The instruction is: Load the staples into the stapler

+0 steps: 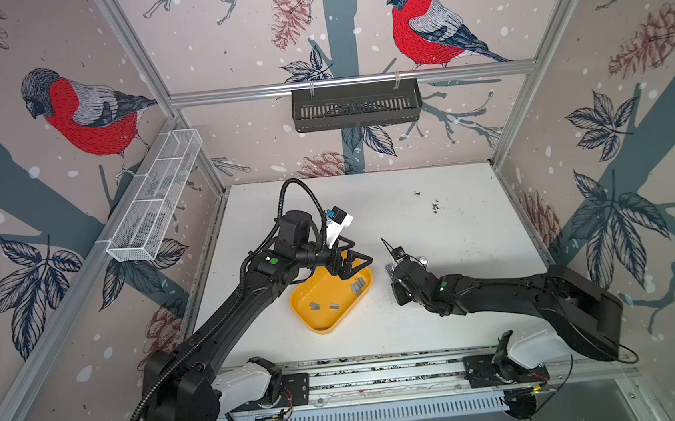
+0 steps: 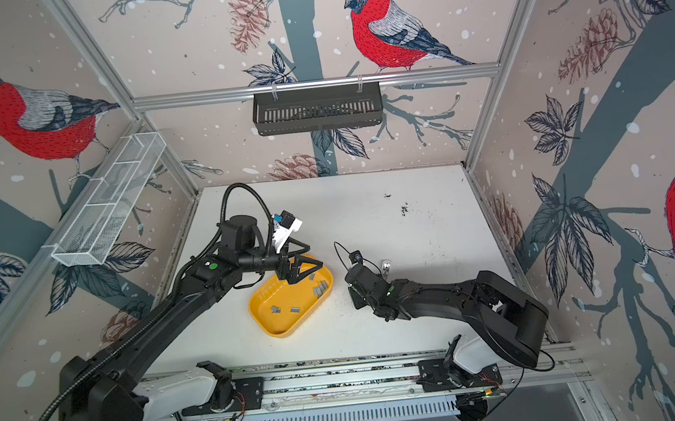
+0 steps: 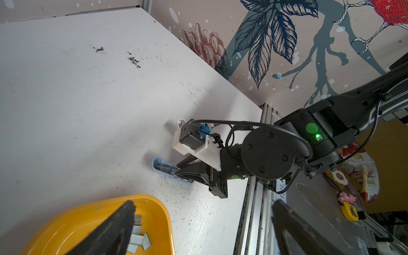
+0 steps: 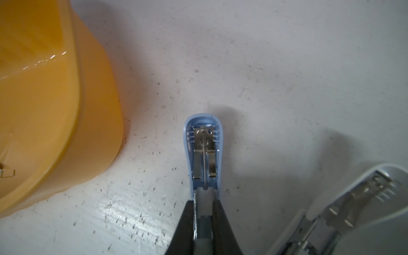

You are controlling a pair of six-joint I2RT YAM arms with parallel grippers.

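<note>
The blue stapler (image 4: pixel 204 145) lies swung open on the white table, its metal inside and spring facing up. My right gripper (image 4: pixel 204 205) is shut on its rear part, one finger on each side; in both top views it (image 1: pixel 393 271) (image 2: pixel 352 279) sits just right of the tray. Several grey staples (image 1: pixel 358 286) (image 2: pixel 321 288) (image 3: pixel 138 239) lie in the yellow tray (image 1: pixel 321 327) (image 2: pixel 279 329) (image 3: pixel 88 212). My left gripper (image 1: pixel 357 264) (image 2: pixel 301 271) (image 3: pixel 204 204) hangs open above the tray's far right end with nothing between its fingers, one finger over the staples.
A second, white stapler (image 4: pixel 364 198) (image 1: pixel 424 260) lies open right beside the blue one. The yellow tray's outer wall (image 4: pixel 55 110) stands close to the blue stapler. A black basket (image 1: pixel 356 105) and a white wire rack (image 1: pixel 155 198) hang on the walls.
</note>
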